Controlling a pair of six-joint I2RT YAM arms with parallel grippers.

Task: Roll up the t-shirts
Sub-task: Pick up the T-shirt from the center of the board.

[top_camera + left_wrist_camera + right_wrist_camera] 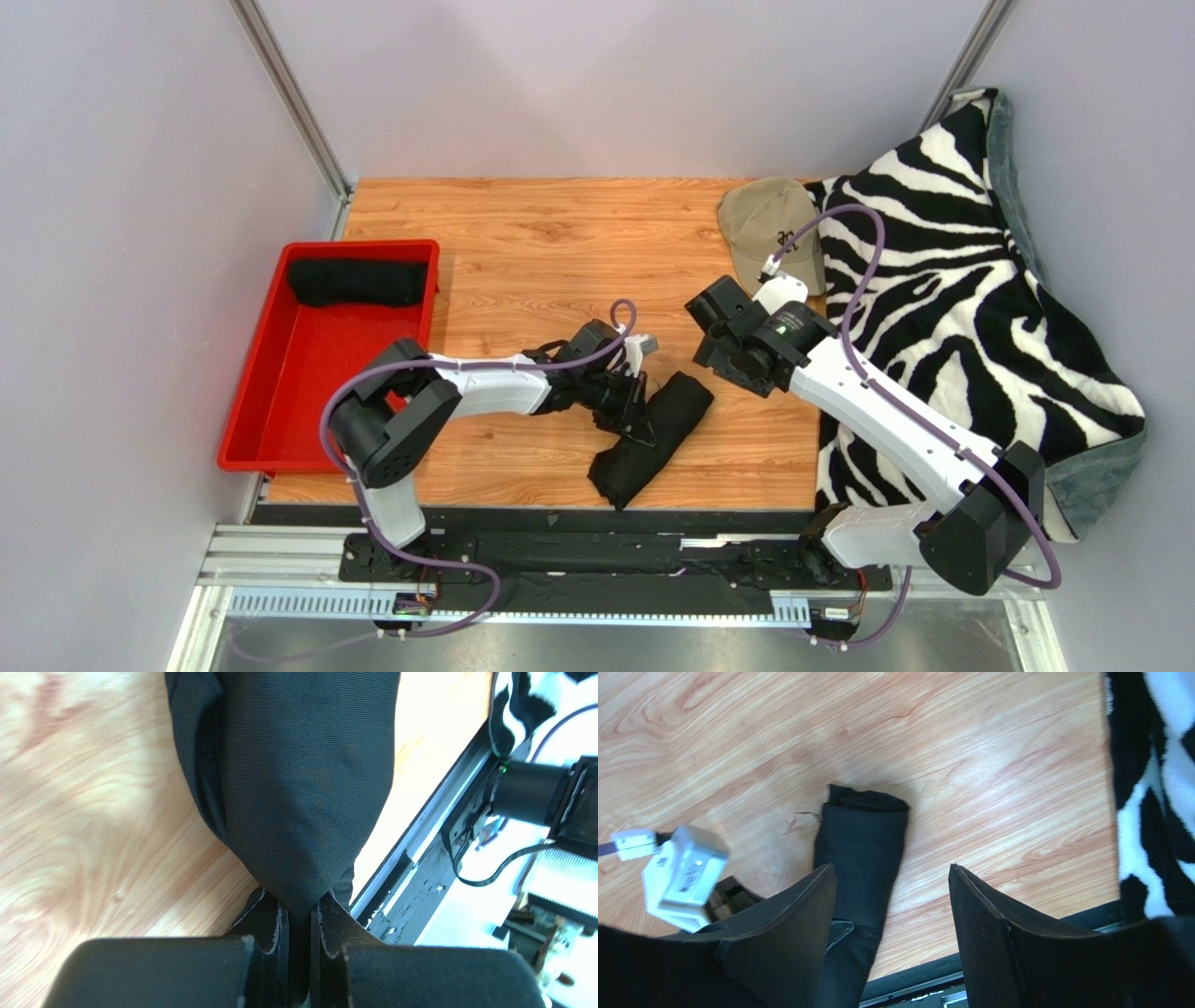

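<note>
A rolled black t-shirt (654, 437) lies slantwise on the wooden table near the front middle. My left gripper (631, 406) is shut on its middle; in the left wrist view the black cloth (302, 777) is pinched between the two fingers (270, 927). My right gripper (718, 350) is open and empty, hovering just right of and above the roll's far end. The right wrist view shows the roll (861, 847) on the wood beyond its spread fingers (801, 917). A second rolled black t-shirt (358, 282) lies in the red bin (281, 406).
A tan cap (769, 224) sits at the back right of the table. A zebra-striped blanket (968, 308) covers the right side, under the right arm. The red bin stands at the left edge. The black front rail (589, 525) runs along the near edge.
</note>
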